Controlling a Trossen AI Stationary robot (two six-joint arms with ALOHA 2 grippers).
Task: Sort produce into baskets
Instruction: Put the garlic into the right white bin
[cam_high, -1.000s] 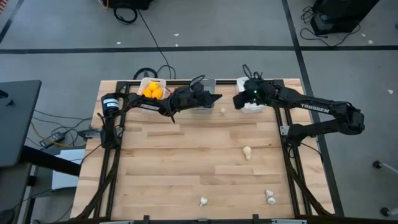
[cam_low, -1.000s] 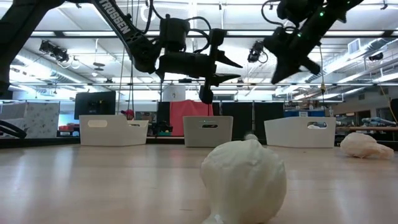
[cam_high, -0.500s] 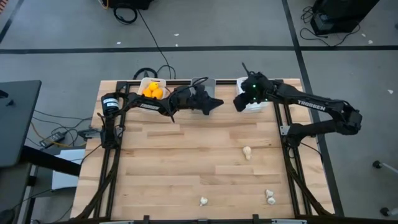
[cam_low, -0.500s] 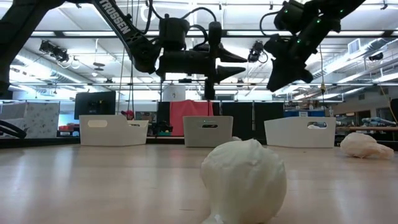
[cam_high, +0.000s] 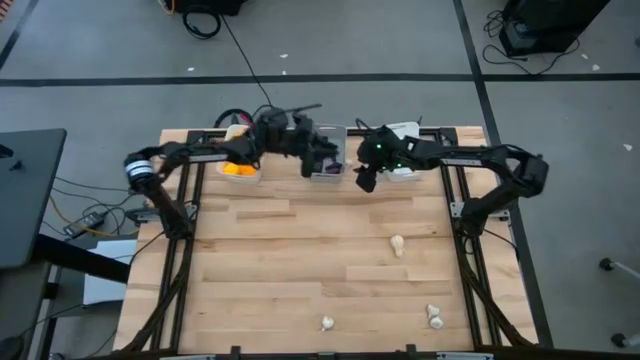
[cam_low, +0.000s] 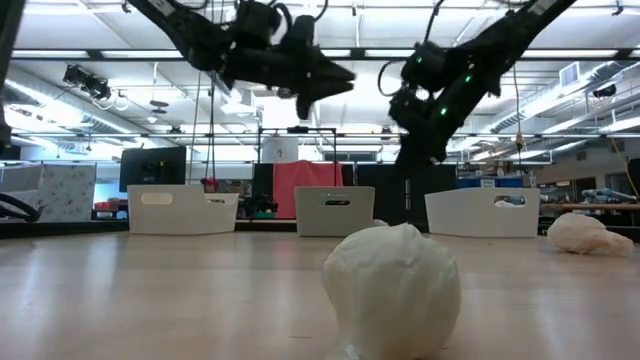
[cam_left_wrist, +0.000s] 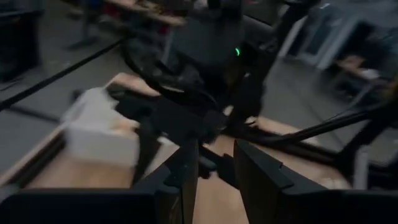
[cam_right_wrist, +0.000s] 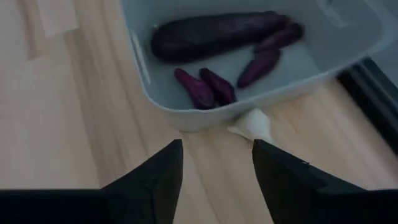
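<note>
Along the upper edge of the planked wooden tabletop (cam_high: 300, 250) stand three smooth, round-cornered baskets: the left basket (cam_high: 240, 172) with orange fruits (cam_high: 238, 170), the grey middle basket (cam_right_wrist: 249, 68) with glossy purple pieces (cam_right_wrist: 211, 36), and the white right basket (cam_high: 403, 172). A lumpy garlic bulb (cam_right_wrist: 254, 124) touches the grey basket's outer wall. The right pincer (cam_right_wrist: 214, 163) hovers over it, fingers parted. The left pincer (cam_left_wrist: 214, 165), fingers apart and empty, hangs above the middle basket. More bulbs (cam_high: 398, 243) lie on open wood toward the lower right.
</note>
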